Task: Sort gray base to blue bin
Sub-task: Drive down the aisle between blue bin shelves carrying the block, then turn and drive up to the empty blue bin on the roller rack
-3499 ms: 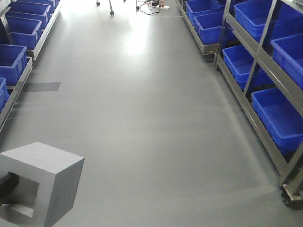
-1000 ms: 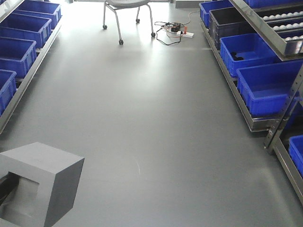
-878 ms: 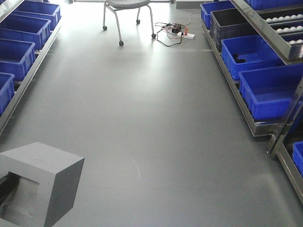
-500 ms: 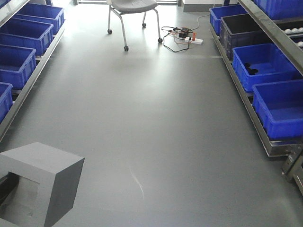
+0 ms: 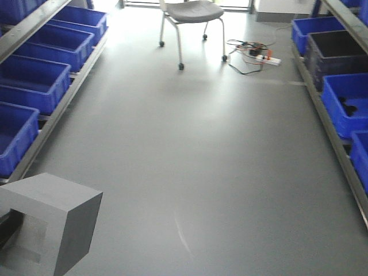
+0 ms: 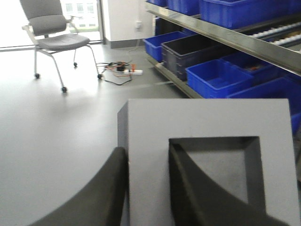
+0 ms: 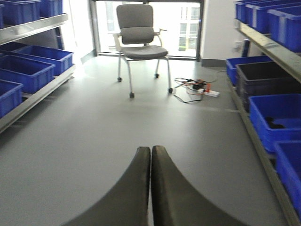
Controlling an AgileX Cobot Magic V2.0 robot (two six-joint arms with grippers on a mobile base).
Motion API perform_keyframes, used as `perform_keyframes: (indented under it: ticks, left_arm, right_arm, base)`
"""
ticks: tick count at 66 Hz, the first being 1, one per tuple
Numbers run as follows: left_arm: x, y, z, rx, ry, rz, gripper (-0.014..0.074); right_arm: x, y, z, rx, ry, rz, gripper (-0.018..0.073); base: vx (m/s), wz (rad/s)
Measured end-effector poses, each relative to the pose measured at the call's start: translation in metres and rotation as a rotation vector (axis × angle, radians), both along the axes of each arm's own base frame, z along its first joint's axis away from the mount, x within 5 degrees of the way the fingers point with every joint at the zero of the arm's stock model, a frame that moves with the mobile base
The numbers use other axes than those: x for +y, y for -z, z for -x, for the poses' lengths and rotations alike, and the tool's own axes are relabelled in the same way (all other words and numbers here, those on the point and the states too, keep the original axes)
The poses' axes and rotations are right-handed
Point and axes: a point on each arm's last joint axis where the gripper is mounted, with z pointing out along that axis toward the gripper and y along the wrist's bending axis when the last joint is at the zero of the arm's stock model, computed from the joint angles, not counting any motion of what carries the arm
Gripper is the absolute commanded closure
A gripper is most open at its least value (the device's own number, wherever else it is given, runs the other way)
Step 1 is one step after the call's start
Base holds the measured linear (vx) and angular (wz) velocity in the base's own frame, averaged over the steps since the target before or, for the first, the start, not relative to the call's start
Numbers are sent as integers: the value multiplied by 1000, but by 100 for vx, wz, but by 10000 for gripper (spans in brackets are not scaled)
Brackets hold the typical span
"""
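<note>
Exterior front-facing view: the gray base [image 5: 49, 221] sits in the lower left corner, lifted clear of the gray floor [image 5: 201, 144], its square recess facing left with a dark finger [image 5: 7, 225] reaching into it; blue bins [image 5: 57, 92] line low racks on both sides, all well apart from the base; a gray chair [image 5: 192, 14] and a power strip [image 5: 259, 54] lie at the far end.
Left wrist-mounted view: the left pincer [image 6: 146, 149] is clamped on one wall of the gray base [image 6: 207, 117] (one finger outside, the other inside the recess); blue bins [image 6: 214, 87] and a black bin [image 6: 193, 47] stand on the rack beyond.
Right wrist-mounted view: the right pincer [image 7: 151, 150] has its fingers pressed together, holding nothing; ahead are the chair [image 7: 138, 33] and more blue bins [image 7: 259, 127].
</note>
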Motion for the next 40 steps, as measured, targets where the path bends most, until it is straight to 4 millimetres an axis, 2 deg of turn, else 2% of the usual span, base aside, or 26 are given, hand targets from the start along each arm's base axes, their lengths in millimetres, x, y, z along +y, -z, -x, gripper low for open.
perform_keyframes:
  ticks: [16, 40]
  left_arm:
    - [0, 0, 0, 0, 0, 0, 602]
    - [0, 0, 0, 0, 0, 0, 602]
  right_arm:
    - [0, 0, 0, 0, 0, 0, 568]
    - [0, 0, 0, 0, 0, 0, 568]
  base:
    - [25, 60]
    - [22, 91]
